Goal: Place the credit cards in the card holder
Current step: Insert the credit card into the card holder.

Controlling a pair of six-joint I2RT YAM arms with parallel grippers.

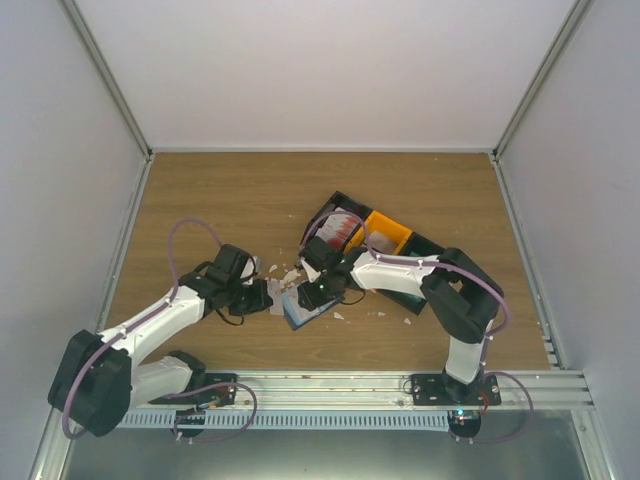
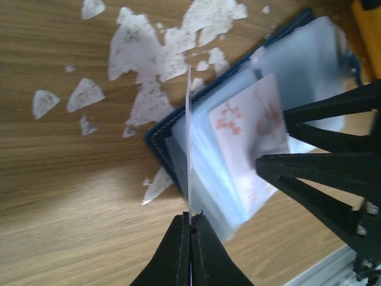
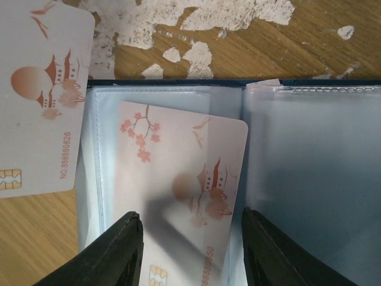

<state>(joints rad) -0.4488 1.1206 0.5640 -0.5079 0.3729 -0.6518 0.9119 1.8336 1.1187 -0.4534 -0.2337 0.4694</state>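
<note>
Open right gripper (image 3: 190, 213) straddles a card (image 3: 178, 161) half in the card holder (image 3: 309, 167); left gripper (image 2: 191, 217) pinches a second card (image 2: 189, 143), which needs a slot next.

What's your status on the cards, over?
Left tool shut on one card. Right tool open over second card, lying on open holder. Paper scraps beside holder, not blocking.

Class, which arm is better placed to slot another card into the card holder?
Likely left: the left fingers pinch a credit card beside the card holder; the right fingers stand open, empty.
</note>
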